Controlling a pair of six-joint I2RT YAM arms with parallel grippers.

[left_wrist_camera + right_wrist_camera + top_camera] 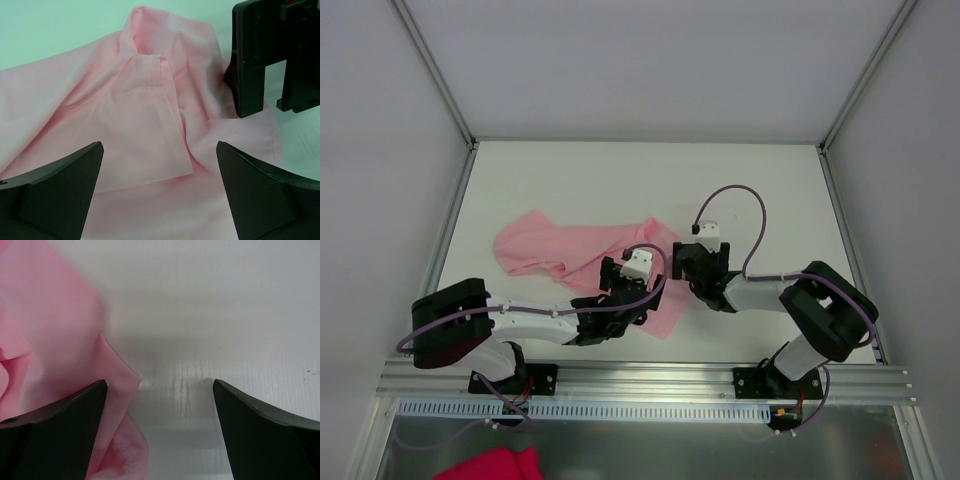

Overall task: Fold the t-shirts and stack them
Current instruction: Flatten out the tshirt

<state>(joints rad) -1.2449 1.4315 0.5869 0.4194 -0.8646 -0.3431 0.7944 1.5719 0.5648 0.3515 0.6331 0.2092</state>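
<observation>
The plain pale pink short-sleeved t-shirt of thin soft fabric (570,250) lies crumpled and unfolded on the white surface (770,180), left of centre. Its long axis runs from the far left to the near right in the top view. In the left wrist view a folded flap and several creases show in the middle of the cloth.

The left end effector (159,147) hangs directly over the shirt's near-right part, so the left arm is the nearer 1. Its 2 fingers stand wide apart with fabric below them and nothing between them; I cannot tell whether they touch the cloth.

The right end effector (160,382) sits just beside the shirt's right edge, with the shirt to its left. Its fingers are also spread wide and empty: 1 over the pink hem, the other over bare surface.

A deep magenta cloth (490,465) lies apart, below the arm bases.
</observation>
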